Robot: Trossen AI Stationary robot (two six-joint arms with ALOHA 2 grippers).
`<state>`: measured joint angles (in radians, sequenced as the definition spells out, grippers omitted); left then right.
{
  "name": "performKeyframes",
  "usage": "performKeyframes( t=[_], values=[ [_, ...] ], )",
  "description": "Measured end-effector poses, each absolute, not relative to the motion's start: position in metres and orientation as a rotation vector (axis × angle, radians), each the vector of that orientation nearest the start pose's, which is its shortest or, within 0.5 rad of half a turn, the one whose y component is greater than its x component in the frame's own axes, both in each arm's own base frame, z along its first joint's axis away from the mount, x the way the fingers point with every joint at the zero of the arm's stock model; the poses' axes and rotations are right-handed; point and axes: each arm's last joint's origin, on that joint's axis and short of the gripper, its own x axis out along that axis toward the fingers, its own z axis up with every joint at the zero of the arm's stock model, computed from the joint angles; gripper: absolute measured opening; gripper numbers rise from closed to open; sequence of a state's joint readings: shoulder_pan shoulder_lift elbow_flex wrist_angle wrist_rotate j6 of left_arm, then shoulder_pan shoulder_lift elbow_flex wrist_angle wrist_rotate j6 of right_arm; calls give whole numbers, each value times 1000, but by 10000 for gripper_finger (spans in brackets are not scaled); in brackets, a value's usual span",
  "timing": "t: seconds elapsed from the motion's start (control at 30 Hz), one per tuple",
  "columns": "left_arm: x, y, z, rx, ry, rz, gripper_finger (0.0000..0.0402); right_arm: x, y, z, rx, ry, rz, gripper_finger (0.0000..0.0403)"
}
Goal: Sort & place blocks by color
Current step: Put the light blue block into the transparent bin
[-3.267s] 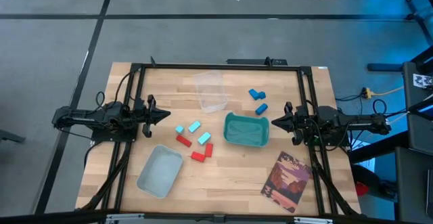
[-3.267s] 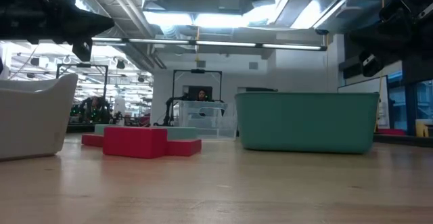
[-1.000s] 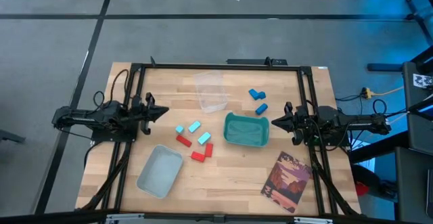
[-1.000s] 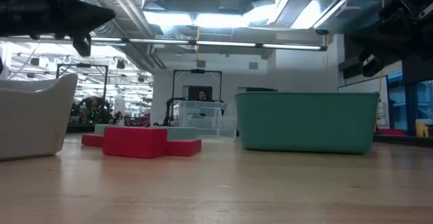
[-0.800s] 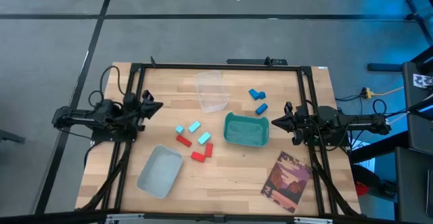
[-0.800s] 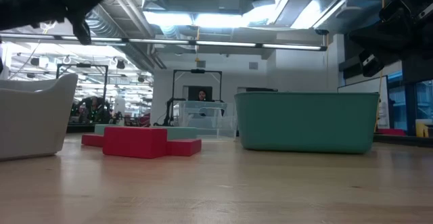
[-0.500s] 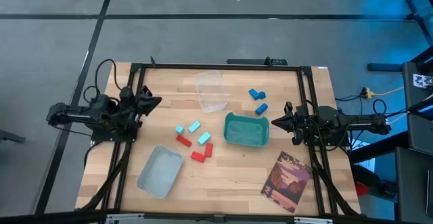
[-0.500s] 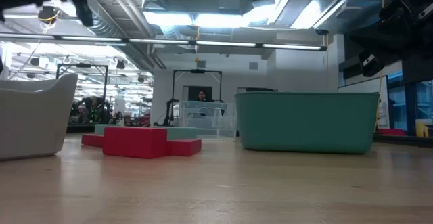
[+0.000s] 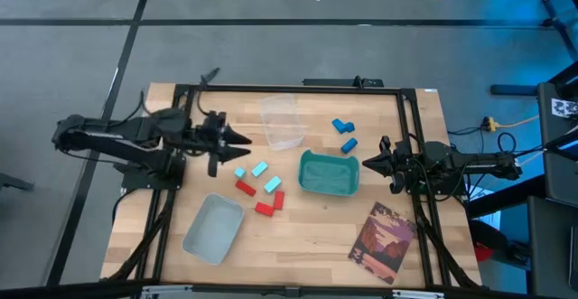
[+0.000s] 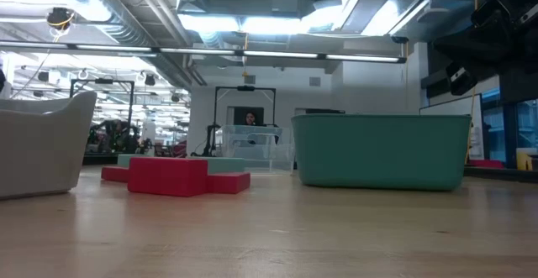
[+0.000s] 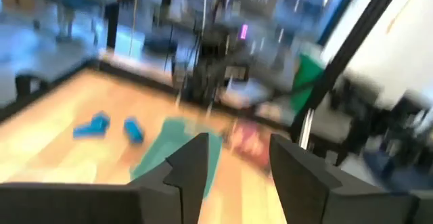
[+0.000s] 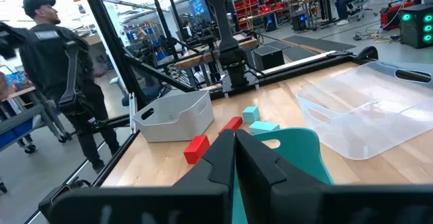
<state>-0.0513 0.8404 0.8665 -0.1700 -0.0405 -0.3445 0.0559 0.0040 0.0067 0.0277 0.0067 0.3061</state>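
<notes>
Light cyan blocks [image 9: 260, 168], red blocks [image 9: 265, 209] and three darker blue blocks [image 9: 344, 135] lie flat on the wooden table. The cyan and red ones cluster left of the teal bin [image 9: 329, 186]; the blue ones lie beyond it. My left gripper [image 9: 246, 141] hangs open above the table, just left of the cyan blocks [image 9: 240, 172], and its fingers [image 11: 193, 163] stand apart with nothing between them. Over the right edge, my right gripper [image 9: 372, 162] waits shut [image 12: 235, 158] and holds nothing.
A grey tray [image 9: 214, 228] sits near the front left. A clear plastic container [image 9: 281, 122] stands at the far middle. A picture card [image 9: 383, 241] lies at the front right. A black frame [image 9: 289, 87] rims the table. A person [image 12: 54, 55] stands beyond the table.
My left gripper has risen from its resting place at the table's left edge. It has swung out toward the table's right, over the wood near the cyan blocks. In the low view it has climbed out of the picture's top. The blocks have kept still.
</notes>
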Motion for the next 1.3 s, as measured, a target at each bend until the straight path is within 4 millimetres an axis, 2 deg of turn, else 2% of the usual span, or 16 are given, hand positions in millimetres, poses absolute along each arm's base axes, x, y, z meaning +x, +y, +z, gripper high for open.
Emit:
performKeyframes(
  t=[0.1,0.23,0.33,0.4,0.5,0.63,0.73,1.03,1.17,1.3],
  values=[
    [192,-12,374,-261,281,8,157,97,5,168,307,-22,53,18],
    [201,-17,389,-110,492,-18,157,97,5,168,307,-23,53,18],
    [202,-20,396,11,631,-56,157,97,5,168,307,-22,53,18],
    [202,-21,393,92,739,-87,157,97,5,168,307,-23,53,18],
    [201,-22,382,155,872,-117,157,97,5,168,307,-23,53,18],
    [204,-22,359,231,1028,-161,157,97,5,168,307,-23,53,18],
    [208,-23,339,271,1069,-196,157,97,5,168,307,-23,53,18],
    [209,-15,262,247,1312,-274,177,97,5,168,307,-23,53,18],
    [218,-11,246,206,1337,-281,200,97,5,168,307,-24,53,18],
    [233,-6,236,241,1313,-292,225,97,5,168,307,-24,53,18]
  ],
)
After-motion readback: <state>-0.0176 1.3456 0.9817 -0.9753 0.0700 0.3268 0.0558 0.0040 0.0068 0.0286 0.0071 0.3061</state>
